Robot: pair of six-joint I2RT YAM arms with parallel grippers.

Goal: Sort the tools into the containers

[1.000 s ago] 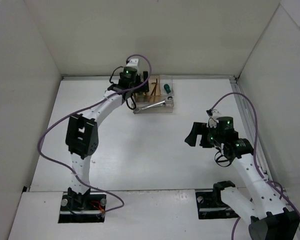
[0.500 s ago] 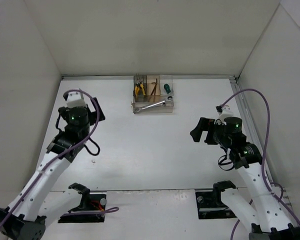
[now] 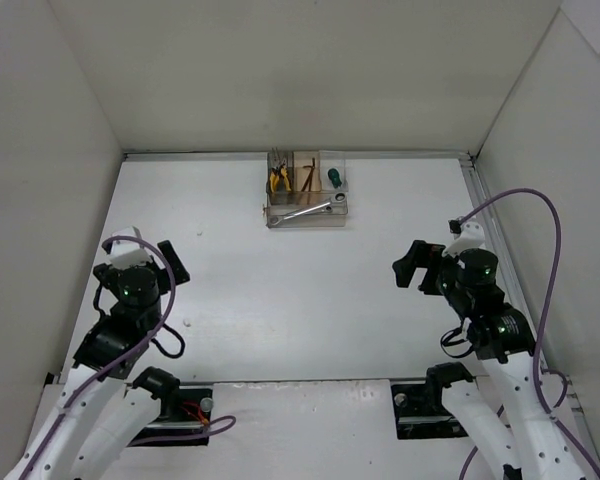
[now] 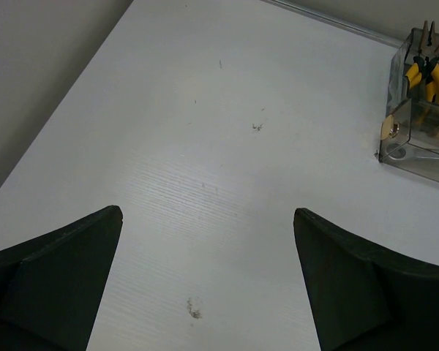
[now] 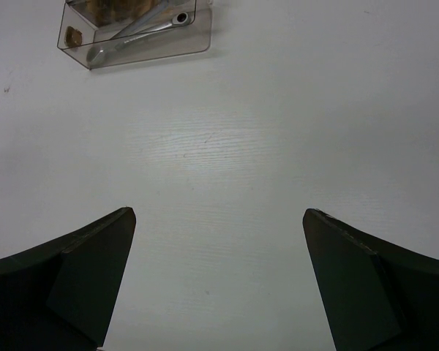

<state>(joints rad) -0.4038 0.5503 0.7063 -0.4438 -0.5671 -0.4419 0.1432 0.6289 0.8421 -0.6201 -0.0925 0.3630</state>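
Observation:
The clear organizer box [image 3: 307, 191] stands at the back middle of the table. Yellow-handled pliers [image 3: 278, 178] stand in its left compartment, thin dark tools [image 3: 307, 176] in the tan middle one, the green-handled screwdriver [image 3: 333, 178] in the right one. The silver wrench [image 3: 307, 210] lies in the low front tray. The box also shows in the left wrist view [image 4: 418, 124] and the right wrist view [image 5: 135, 33]. My left gripper [image 3: 168, 262] is open and empty at the near left. My right gripper [image 3: 412, 263] is open and empty at the near right. Both are far from the box.
White walls close in the table on the left, back and right. Purple cables [image 3: 525, 235] loop off both arms. Small dark marks [image 4: 194, 312] dot the white table surface under my left gripper.
My left arm has pulled far back from the box to the near left. My right arm has drawn back a little toward its base. The pliers now stand uncovered in the box.

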